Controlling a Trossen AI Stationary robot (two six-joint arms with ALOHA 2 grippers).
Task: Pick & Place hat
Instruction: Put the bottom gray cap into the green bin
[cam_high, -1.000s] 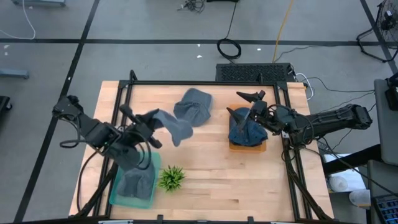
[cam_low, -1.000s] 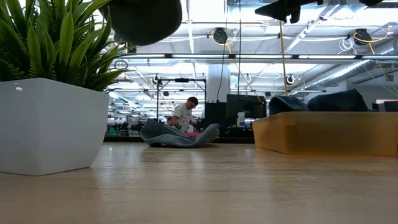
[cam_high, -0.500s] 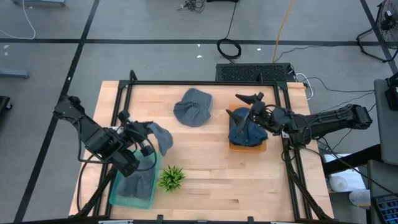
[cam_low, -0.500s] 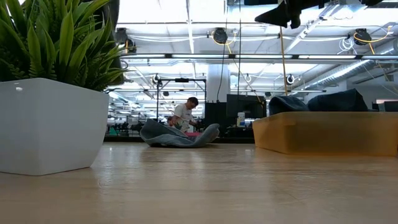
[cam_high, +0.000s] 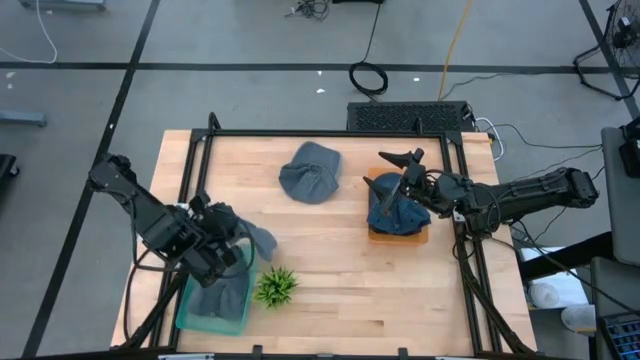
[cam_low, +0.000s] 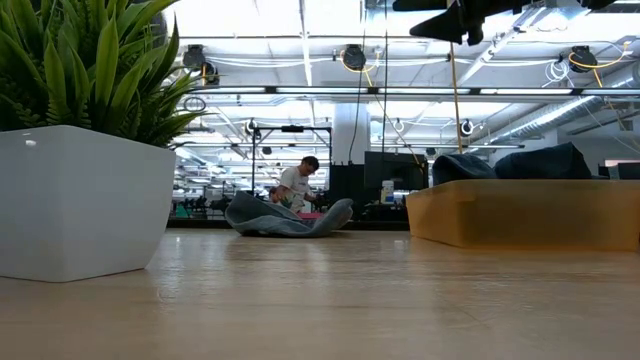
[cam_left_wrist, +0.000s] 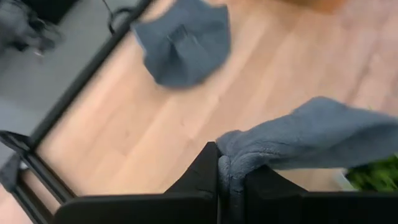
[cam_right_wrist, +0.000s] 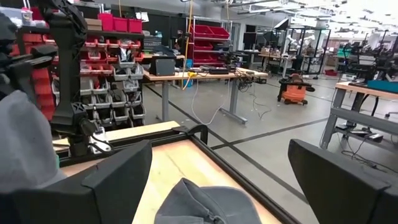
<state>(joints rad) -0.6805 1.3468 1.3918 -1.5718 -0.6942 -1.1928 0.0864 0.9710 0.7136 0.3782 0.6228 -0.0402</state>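
The left gripper is clamped tight on 1 grey hat, its cloth pinched between the jaws and trailing above the green bin. The right gripper hangs with jaws spread wide and empty above the orange tray of hats; another hat lies on the table well apart from both jaws

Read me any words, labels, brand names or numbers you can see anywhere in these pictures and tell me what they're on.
None can be read.
The hats, the orange bin, the green bin and the white plant pot show no print.
The red storage bins in the room behind may carry labels, too small to read.
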